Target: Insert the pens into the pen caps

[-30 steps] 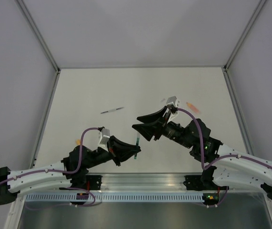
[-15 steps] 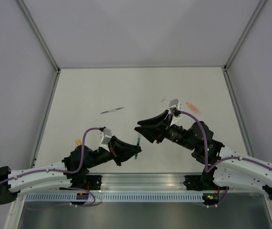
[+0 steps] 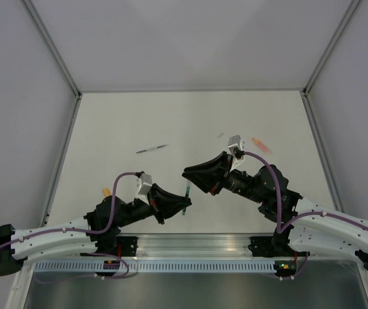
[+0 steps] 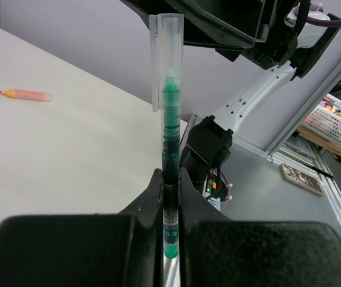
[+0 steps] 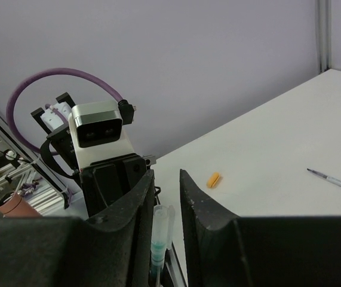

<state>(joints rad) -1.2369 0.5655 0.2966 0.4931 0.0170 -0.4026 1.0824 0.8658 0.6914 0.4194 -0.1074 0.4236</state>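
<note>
Green pen [image 4: 170,137] stands clamped between the left fingers [image 4: 149,197], clear cap [image 4: 166,42] at twelve o'clock. Right fingers [image 5: 200,203] are above that cap, apart.

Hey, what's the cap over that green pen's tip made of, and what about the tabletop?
The cap looks like clear, glossy plastic: the green pen shows through its wall. The tabletop is white and matte with no glare, perhaps laminate or painted board; the look leaves that open.

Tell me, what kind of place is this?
Probably a robotics lab test cell: a left arm and right arm mounted at a white table, plain panel walls around it, cluttered benches beyond.
</note>
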